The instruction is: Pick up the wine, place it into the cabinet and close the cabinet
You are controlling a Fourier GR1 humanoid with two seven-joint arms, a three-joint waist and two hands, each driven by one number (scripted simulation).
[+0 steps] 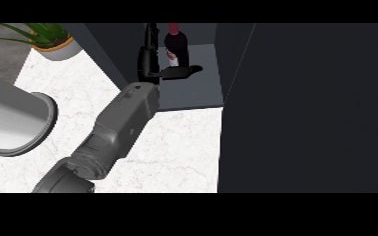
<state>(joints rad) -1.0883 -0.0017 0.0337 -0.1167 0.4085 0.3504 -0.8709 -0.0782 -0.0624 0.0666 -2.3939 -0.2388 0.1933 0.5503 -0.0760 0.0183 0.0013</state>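
The wine bottle (176, 44), dark with a red neck and a pale label, stands upright on the grey shelf (193, 92) inside the open cabinet. My left hand (150, 62) reaches into the cabinet just left of the bottle. Its fingers (152, 34) point straight toward the back, and its thumb (181, 71) stretches to the right in front of the bottle's base. The hand is open and not curled round the bottle. I cannot tell whether the thumb touches the bottle. My right hand shows nowhere.
A large dark panel (303, 107), apparently the cabinet's door or side, fills the right half. On the white marble counter (177, 145), a potted plant (50, 41) stands at the back left and a big grey round vessel (21, 125) at the left edge.
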